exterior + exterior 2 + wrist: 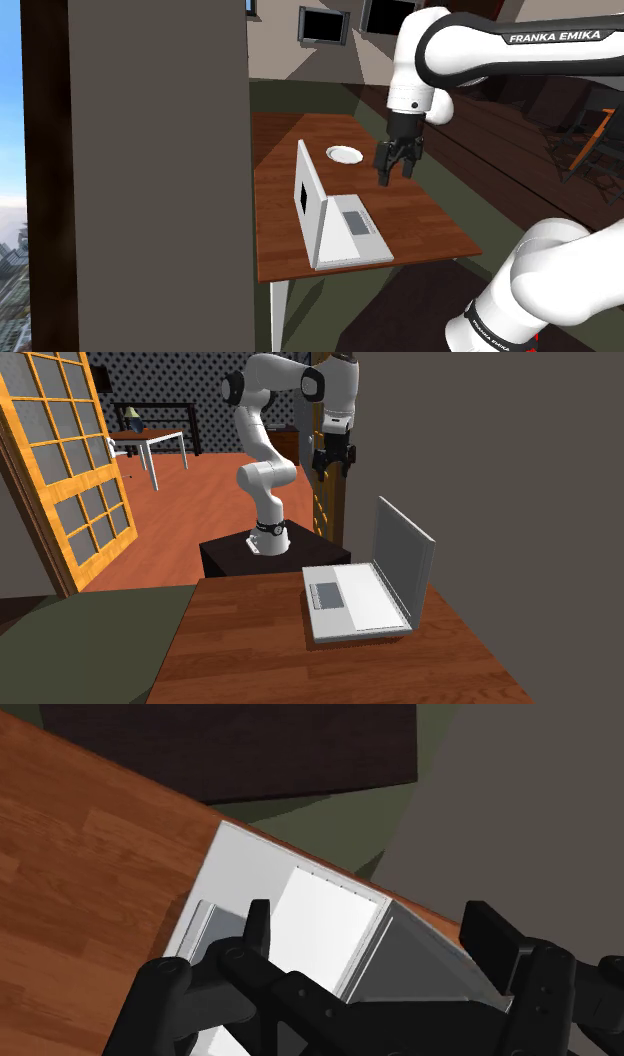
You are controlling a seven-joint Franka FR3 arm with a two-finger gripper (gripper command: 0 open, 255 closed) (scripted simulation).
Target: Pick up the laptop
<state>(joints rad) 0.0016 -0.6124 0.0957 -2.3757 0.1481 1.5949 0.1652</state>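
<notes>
None of the lift is done yet: the laptop [345,225] sits open on the wooden table [425,215], lid upright, while the gripper [396,162] hangs above it, fingers spread wide and empty, so descent, grasp and raising are all left to do.

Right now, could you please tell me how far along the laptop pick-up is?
Done: the gripper hangs in the air roughly over the open laptop. In hand: nothing; the fingers stand apart in the wrist view and touch nothing. Left: lowering, closing on the laptop and lifting it, since its base lies flat on the wooden table.
</notes>
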